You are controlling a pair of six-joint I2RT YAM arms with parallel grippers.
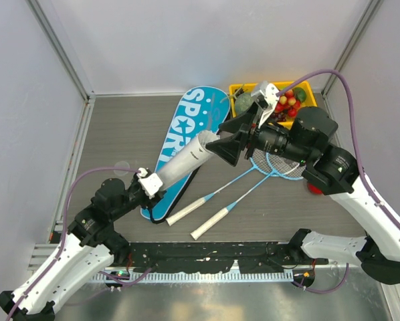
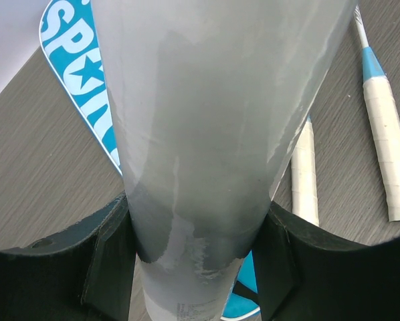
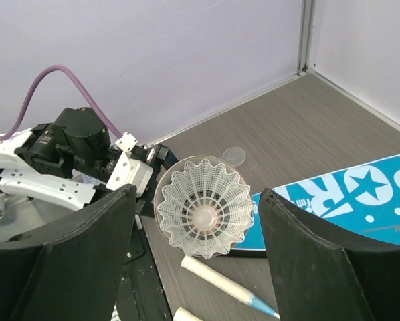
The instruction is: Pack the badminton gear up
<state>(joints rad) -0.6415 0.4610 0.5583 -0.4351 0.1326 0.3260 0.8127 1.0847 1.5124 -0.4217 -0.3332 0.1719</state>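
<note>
My left gripper [image 1: 150, 182] is shut on the lower end of the long white tube [image 1: 186, 160], which slants up to the right. Both jaws press the tube [image 2: 213, 134] in the left wrist view. A white shuttlecock [image 3: 203, 215] sits in the tube's open mouth. My right gripper [image 3: 198, 194] stands open around that mouth, its jaws clear of the shuttlecock. In the top view the right gripper [image 1: 232, 140] meets the tube's upper end. The blue SPORT bag [image 1: 193, 114] lies flat under the tube. Two light-blue rackets [image 1: 280, 166] lie beside it, white handles [image 1: 210, 224] toward me.
A yellow tray [image 1: 308, 87] of fruit stands at the back right, behind the right arm. A red round fruit [image 1: 314, 189] lies under that arm. A small clear disc [image 1: 122, 165] rests on the table left of the bag. Walls close off three sides.
</note>
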